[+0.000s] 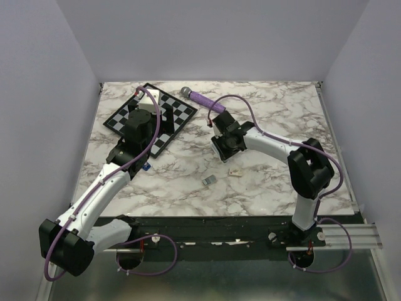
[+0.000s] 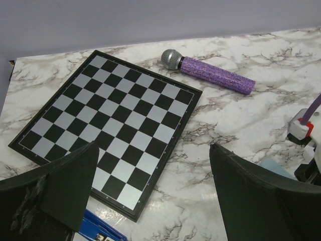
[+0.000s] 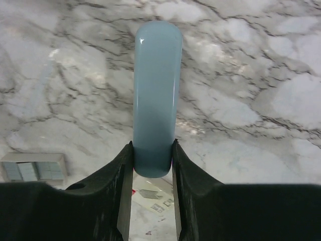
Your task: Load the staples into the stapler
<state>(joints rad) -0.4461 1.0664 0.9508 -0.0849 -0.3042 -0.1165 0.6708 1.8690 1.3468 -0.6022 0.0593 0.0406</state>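
Where walls box the marble table, right end effector clamps pale bar, left end effector gapes.

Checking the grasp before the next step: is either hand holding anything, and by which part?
The right hand grips the pale blue bar by its near end. The left hand is open and empty.

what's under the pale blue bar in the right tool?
Under the bar: marble table and a printed white scrap by its gripped end. Anything directly beneath it is covered.
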